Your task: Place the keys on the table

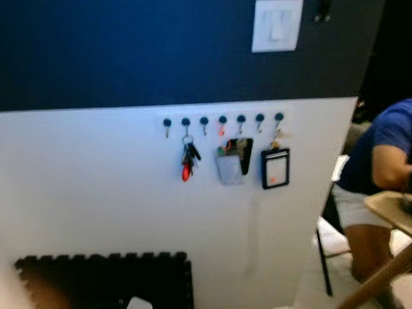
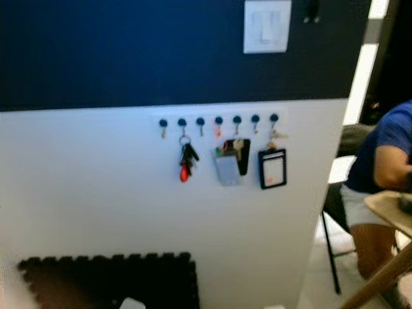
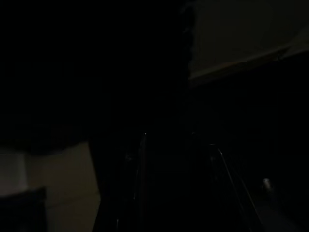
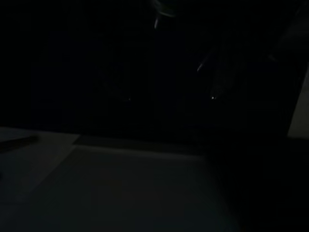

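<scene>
Seven dark hooks (image 1: pixel 222 120) in a row on a white wall panel (image 1: pixel 96 193), seen through the left eye view, with a navy upper wall (image 1: pixel 129 45) above. Hanging from the second hook from the left, a bunch of keys (image 1: pixel 188 159) with a red fob, at about 9 o'clock from a grey pouch (image 1: pixel 229 167) with more keys behind it. At 3 o'clock from that pouch, a black-framed badge holder (image 1: pixel 275 168) under the last hook. At 12 o'clock above the row, a white light switch (image 1: pixel 277 24). At 7 o'clock from the keys, low against the panel, a black foam mat (image 1: pixel 109 280) with a toothed edge. At 3 o'clock past the panel's edge, a seated person (image 1: pixel 380 167) in a blue shirt and pale shorts, beside a tan wooden bench edge (image 1: pixel 389 209). Slightly blurred throughout.

Same scene in the right eye view, nudged sideways: keys (image 2: pixel 185 161) hanging from the hook, badge holder (image 2: pixel 272 168) at 3 o'clock from them, light switch (image 2: pixel 266 26) at 12 o'clock, person (image 2: pixel 386 161) at the far side.

Very dark in the left wrist view: faint glints along two black fingers (image 3: pixel 140 183) of the left hand (image 3: pixel 178 183), pale patches of surface beyond; cannot tell whether released or clenched.

Very dark too in the right wrist view: two small glints on the right hand (image 4: pixel 169 96) and a dim pale surface (image 4: pixel 120 188) below; cannot tell its state either.
</scene>
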`<state>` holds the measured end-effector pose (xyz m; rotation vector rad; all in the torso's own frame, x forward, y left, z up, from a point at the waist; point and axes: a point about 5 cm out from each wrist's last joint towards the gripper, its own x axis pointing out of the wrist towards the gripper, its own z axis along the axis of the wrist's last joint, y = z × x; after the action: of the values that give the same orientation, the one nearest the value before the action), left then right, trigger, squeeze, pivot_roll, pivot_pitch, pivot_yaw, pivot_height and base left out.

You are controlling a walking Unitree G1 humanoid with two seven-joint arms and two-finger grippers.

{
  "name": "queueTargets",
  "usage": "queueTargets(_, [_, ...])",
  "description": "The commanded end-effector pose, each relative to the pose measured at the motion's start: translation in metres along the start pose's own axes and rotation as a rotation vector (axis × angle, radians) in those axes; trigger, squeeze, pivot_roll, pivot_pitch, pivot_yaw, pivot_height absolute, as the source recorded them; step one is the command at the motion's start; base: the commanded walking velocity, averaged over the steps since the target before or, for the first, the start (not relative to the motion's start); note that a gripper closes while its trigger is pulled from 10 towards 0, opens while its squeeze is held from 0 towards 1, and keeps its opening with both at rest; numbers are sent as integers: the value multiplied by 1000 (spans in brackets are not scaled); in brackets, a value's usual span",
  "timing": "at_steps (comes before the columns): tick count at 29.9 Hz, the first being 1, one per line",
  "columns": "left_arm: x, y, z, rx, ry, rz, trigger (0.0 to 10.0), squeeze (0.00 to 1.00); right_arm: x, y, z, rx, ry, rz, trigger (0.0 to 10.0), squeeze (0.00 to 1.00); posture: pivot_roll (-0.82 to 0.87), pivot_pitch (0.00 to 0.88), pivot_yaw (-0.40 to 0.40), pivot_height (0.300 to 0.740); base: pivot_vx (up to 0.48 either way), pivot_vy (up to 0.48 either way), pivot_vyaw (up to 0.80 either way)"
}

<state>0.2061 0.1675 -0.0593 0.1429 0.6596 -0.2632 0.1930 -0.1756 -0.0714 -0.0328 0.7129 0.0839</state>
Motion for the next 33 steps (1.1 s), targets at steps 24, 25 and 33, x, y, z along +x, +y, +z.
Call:
queueTargets(24, [2,-1,0,31,29,-2,10000,0,3,0,6,58,-13,-31,10000,0,63,0,26,740,0,0,633])
queueTargets(25, [2,-1,0,35,29,-4,10000,0,3,0,6,53,-12,-30,10000,0,63,0,26,740,0,0,0])
queueTargets(33, [3,2,1,32,47,23,10000,0,2,-2,5,51,-12,-31,10000,0,56,0,28,740,0,-467,0])
